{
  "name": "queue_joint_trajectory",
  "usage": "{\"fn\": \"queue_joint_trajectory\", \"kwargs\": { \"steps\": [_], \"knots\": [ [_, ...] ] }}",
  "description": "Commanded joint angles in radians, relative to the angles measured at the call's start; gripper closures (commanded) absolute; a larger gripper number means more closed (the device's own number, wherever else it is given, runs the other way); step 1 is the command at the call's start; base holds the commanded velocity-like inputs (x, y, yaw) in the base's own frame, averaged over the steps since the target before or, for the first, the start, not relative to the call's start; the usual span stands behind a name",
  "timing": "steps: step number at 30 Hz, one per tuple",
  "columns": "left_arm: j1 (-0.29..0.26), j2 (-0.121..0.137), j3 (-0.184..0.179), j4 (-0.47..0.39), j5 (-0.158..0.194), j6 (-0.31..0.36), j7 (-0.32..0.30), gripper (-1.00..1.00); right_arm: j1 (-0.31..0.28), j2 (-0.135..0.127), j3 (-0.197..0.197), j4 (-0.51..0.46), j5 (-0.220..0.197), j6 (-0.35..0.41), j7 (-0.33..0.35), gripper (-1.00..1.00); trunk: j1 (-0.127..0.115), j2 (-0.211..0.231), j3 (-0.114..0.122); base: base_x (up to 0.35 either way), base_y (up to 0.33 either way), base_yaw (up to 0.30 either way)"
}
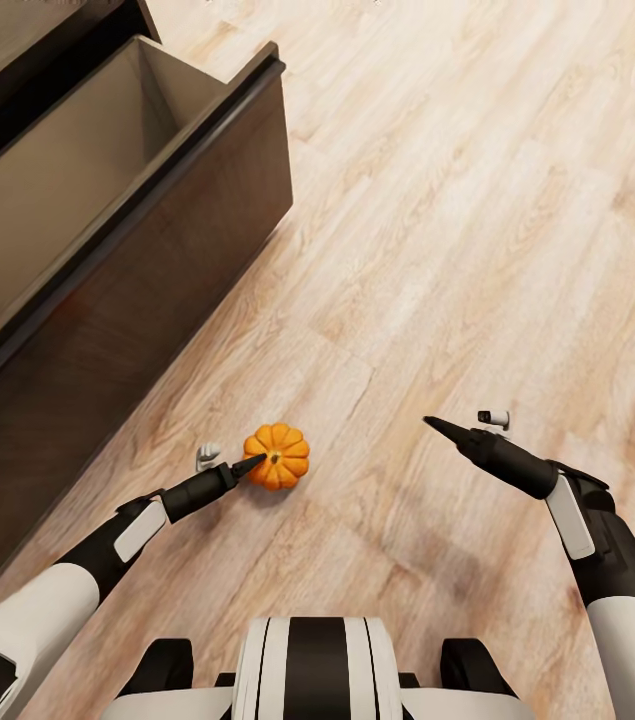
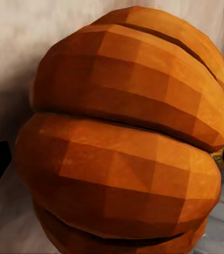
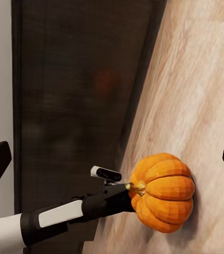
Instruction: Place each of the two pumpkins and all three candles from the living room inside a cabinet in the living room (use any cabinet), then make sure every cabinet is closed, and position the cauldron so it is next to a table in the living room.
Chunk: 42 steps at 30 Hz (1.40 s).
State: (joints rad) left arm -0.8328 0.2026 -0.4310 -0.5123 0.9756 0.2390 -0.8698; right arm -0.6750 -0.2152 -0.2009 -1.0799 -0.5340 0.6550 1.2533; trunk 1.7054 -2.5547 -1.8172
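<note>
Orange pumpkin [image 1: 277, 457], wood floor [image 1: 477, 250], and the left gripper [image 1: 254, 463] at the pumpkin's stem, grip cannot be told.

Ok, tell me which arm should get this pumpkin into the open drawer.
Left. Its gripper is at the pumpkin, on the open drawer side. The right gripper hangs apart over bare floor.

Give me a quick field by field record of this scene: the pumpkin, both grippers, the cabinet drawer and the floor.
pumpkin: orange pumpkin at the left gripper's tips
left gripper: left gripper at the pumpkin's stem, grip cannot be told
right gripper: right gripper apart from the pumpkin, holding nothing
cabinet: cabinet drawer pulled open, pale inside
floor: light wood floor
</note>
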Motion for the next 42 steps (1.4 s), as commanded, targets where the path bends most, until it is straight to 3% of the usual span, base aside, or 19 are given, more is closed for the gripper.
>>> {"fn": "queue_joint_trajectory", "kwargs": {
  "steps": [1, 19, 35, 36, 42],
  "knots": [
    [0.0, 0.0, 0.0, 0.0, 0.0, 0.0, 0.005, -1.0, 0.0, 0.0, 0.0, 0.0, 0.0, 0.0, 0.0, -1.0, 0.0, 0.0, 0.001, 0.0, 0.0, -0.05],
    [0.0, -0.009, -0.001, 0.0, 0.0, 0.004, 0.057, -1.0, 0.0, -0.001, 0.0, 0.0, -0.001, 0.001, -0.003, -1.0, 0.0, 0.0, 0.007, 0.0, 0.0, -0.025],
    [0.0, -0.024, -0.004, -0.003, -0.001, 0.006, 0.058, -1.0, 0.0, -0.001, -0.001, 0.0, -0.008, 0.001, -0.003, -1.0, 0.0, 0.0, 0.017, 0.0, 0.0, -0.045],
    [0.0, -0.023, -0.004, -0.009, -0.001, 0.006, 0.057, 1.0, 0.0, -0.001, -0.001, 0.0, -0.008, 0.001, -0.003, -1.0, 0.0, 0.0, 0.018, 0.0, 0.0, -0.003],
    [0.0, -0.023, -0.006, -0.043, 0.0, 0.009, 0.056, 1.0, 0.0, -0.001, -0.001, 0.001, -0.011, 0.001, -0.003, -1.0, 0.0, 0.0, 0.018, 0.0, 0.0, 0.0]
  ]
}}
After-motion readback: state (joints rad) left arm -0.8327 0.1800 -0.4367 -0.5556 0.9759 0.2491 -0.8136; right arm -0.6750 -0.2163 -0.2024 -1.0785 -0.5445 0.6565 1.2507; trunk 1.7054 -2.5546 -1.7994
